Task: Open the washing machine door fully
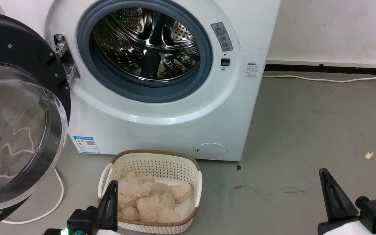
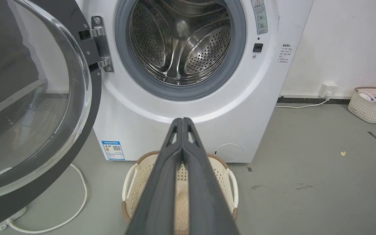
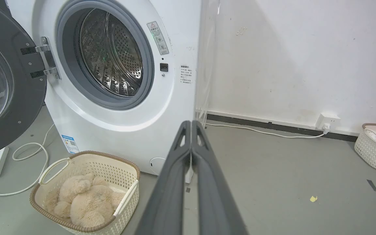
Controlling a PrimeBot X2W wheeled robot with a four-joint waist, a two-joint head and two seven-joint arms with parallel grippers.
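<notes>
No brand name is legible on the washing machine (image 1: 162,130). A blue label (image 1: 86,144) at its lower left corner carries a QR code, and a grey warning sticker (image 1: 222,36) with a triangle symbol sits beside the drum opening. A block of small print (image 1: 251,70) lies near the right edge. All of this text is too fine to read.

The washing machine door (image 1: 21,107) hangs swung out to the left on its metal hinge (image 1: 65,57), with its glass bowl facing the room.

On the grey concrete floor (image 1: 305,130) in front of the machine stands a cream laundry basket (image 1: 155,156) holding a beige teddy bear (image 1: 148,199). A white cable (image 1: 321,79) runs along the black skirting below the white wall (image 1: 331,26).

The left gripper (image 2: 182,120) and the right gripper (image 3: 191,122) each have their fingers pressed together, with nothing between them.
</notes>
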